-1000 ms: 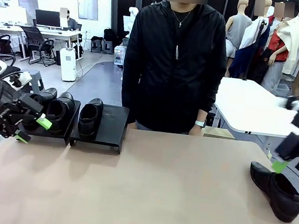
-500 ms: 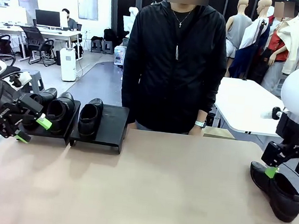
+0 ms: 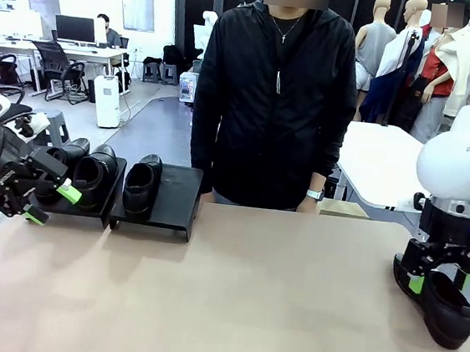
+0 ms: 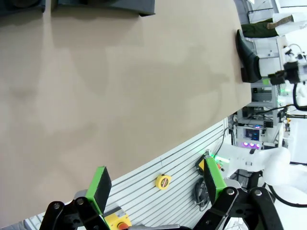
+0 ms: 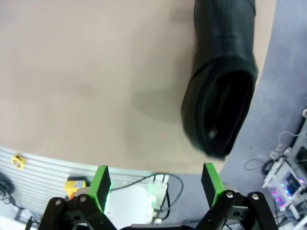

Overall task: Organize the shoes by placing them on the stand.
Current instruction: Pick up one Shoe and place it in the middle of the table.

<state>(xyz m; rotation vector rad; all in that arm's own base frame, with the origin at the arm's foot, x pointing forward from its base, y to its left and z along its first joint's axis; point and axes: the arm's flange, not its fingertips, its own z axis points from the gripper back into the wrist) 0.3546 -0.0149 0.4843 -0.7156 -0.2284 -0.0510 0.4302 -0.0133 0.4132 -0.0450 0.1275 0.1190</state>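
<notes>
Three black glossy shoes rest on the stand [image 3: 178, 197] at the far left: two [image 3: 96, 177] on its left panel and one [image 3: 141, 185] on the right panel, whose other half is bare. A further black shoe [image 3: 440, 305] lies near the table's right edge, toe toward the far side. My right gripper [image 3: 438, 281] hangs open just above that shoe's heel end. In the right wrist view the shoe [image 5: 223, 91] has its opening a little beyond the right fingertip [image 5: 210, 178], untouched. My left gripper [image 3: 51, 205] stands open in front of the stand, holding nothing.
A person in a black jacket [image 3: 273, 96] stands at the far edge, hands low. A white table [image 3: 388, 163] sits behind on the right. The wide middle of the tan tabletop [image 3: 248, 295] is bare. The left wrist view catches the stand's edge [image 4: 103, 5] and the far shoe [image 4: 248, 52].
My right arm has swung in from the right edge and come down over the heel of the lone shoe. The left arm and the shoes have not moved.
</notes>
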